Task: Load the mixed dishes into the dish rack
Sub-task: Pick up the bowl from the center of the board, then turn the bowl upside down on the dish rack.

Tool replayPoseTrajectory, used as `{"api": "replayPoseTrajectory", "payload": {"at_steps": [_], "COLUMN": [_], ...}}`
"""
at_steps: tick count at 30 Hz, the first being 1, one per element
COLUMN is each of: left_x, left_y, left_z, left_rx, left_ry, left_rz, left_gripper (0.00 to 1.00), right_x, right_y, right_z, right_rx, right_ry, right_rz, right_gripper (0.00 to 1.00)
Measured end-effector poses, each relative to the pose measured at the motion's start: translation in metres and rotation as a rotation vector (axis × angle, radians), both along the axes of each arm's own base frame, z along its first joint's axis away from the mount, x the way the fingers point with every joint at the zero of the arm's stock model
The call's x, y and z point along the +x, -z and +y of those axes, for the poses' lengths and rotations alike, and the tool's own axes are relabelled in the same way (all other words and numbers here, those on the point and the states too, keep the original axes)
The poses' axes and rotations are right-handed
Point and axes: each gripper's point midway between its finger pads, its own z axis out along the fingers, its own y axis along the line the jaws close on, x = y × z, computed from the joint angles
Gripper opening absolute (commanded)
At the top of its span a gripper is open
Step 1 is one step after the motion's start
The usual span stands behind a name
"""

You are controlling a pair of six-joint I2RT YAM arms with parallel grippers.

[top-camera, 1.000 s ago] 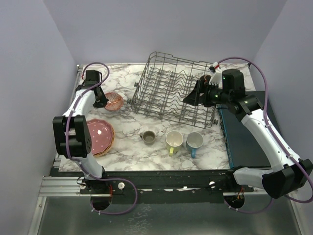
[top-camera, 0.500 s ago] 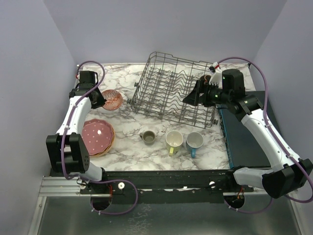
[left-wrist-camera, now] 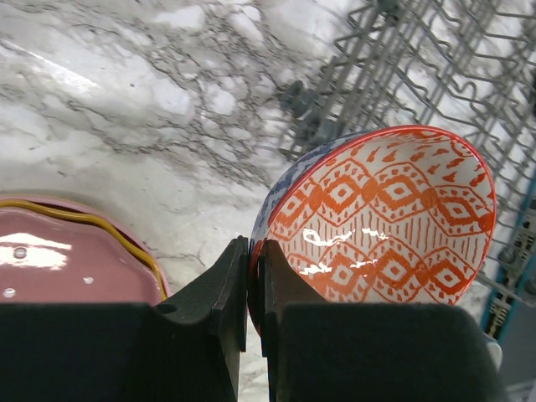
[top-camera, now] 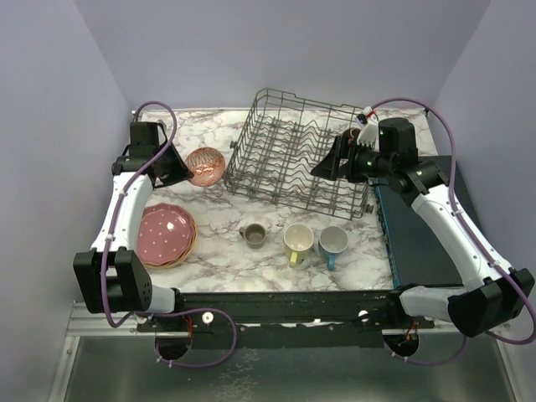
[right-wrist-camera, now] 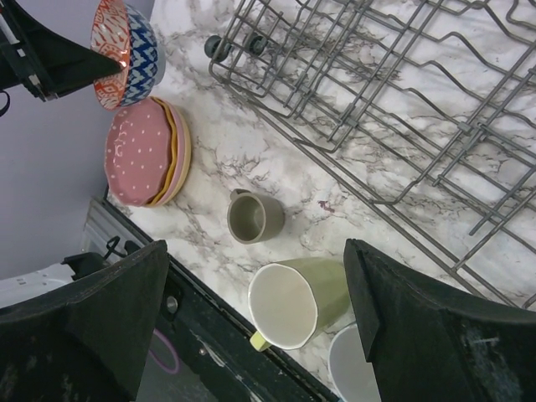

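Overhead, the left tool (left-wrist-camera: 254,251) is pressed together on the rim of a patterned bowl (top-camera: 205,166), orange inside and blue-and-white outside. It holds the bowl tipped on edge and apparently clear of the tabletop (top-camera: 218,218), toward the far left corner. The tilt looks deliberate: a bowl carried on edge can drop between upright wires rather than land flat on them.

The dish rack (top-camera: 285,151) sits empty and slightly skewed across the far half of the tabletop, its left end just beside the bowl. The right tool (top-camera: 331,163) hangs over the rack's right end with its fingers spread wide, gripping nothing.

A stack of plates (top-camera: 166,234), a dotted pink one on top, lies by the left edge. Three mugs stand in a row along the near edge: a grey-beige mug (top-camera: 253,235), a pale yellow mug (top-camera: 298,240) and a blue mug (top-camera: 332,242). A dark flat box (top-camera: 419,234) fills the right edge.

Open marble lies between the plates, the mugs and the rack's near side, so the bowl's short path rightward looks unobstructed. The tight spots are the rack's left wall, which the bowl must clear, and the right end, where the second arm already occupies the space above the wires.
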Motion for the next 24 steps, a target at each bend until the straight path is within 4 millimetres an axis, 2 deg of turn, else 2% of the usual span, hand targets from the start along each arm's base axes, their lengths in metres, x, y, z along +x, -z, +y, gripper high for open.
{"api": "replayPoseTrajectory", "payload": {"at_steps": [15, 24], "left_x": [-0.027, -0.039], "left_y": [-0.034, -0.044], "left_z": [-0.083, -0.105], "left_rx": [-0.240, -0.342], "left_ry": [0.220, 0.270], "left_rz": [-0.040, -0.049], "left_gripper": [0.00, 0.00], "right_x": [-0.011, -0.013], "right_y": [0.000, -0.007], "right_z": [0.035, 0.053], "right_rx": [0.209, 0.335], "right_ry": [-0.100, -0.105], "right_rz": [0.112, 0.163], "right_gripper": [0.93, 0.97]}}
